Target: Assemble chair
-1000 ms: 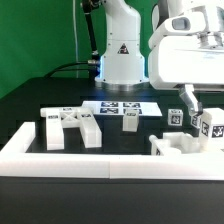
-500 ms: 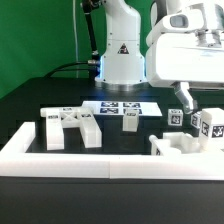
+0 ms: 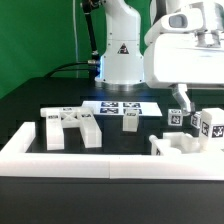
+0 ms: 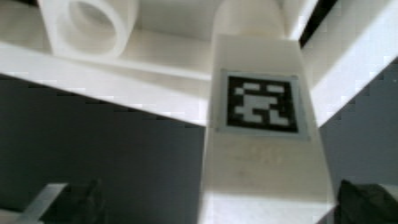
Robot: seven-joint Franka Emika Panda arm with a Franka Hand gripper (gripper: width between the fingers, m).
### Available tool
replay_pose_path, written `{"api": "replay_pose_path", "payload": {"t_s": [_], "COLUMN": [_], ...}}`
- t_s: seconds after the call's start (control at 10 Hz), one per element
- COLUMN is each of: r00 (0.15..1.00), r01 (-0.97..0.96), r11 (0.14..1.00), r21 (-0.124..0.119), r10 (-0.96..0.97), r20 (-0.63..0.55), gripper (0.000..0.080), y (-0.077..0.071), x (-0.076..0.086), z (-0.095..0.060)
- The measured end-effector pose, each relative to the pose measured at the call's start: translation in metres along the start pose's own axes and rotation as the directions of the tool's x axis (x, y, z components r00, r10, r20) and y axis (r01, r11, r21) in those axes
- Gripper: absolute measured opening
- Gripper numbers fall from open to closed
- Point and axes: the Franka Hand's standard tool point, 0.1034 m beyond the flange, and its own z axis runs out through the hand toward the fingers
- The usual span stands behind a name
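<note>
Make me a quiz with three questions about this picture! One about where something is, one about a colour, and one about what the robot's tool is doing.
1. Where is the X-braced frame? A) the exterior view's left B) the exterior view's right C) on the robot's base
2. What colour is the backdrop? A) red B) green C) yellow
3. How is the tool? A) shut tight B) squeezing a leg C) open
Answers: 1 A, it lies left of the marker board. 2 B, it shows green. 3 C, its fingers stand clear of the tagged leg between them.
</note>
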Motion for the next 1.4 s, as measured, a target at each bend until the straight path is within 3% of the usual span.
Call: {"api": "replay_pose_path", "payload": {"t_s": [0.2, 0.5, 0.7, 1.2, 1.3, 1.4], "r00": [0.994, 0.950, 0.956, 0.958, 0.958, 0.958], "r01": [-0.008, -0.033, -0.037, -0.037, -0.037, -0.038], "r11": [0.999, 0.995, 0.996, 0.996, 0.996, 0.996], "r21": [0.034, 0.090, 0.082, 0.077, 0.077, 0.077], "r10": [0.004, 0.003, 0.011, 0.013, 0.014, 0.014], "r20": [0.106, 0.311, 0.295, 0.285, 0.285, 0.285], "gripper": [0.0648, 0.0648, 0.0648, 0.0648, 0.0548, 0.0370], "y": [-0.005, -0.012, -0.004, -0.002, -0.002, -0.002], "x": [0.007, 0.003, 0.005, 0.005, 0.005, 0.005], "z": [0.000, 0.000, 0.001, 0.003, 0.003, 0.003]}}
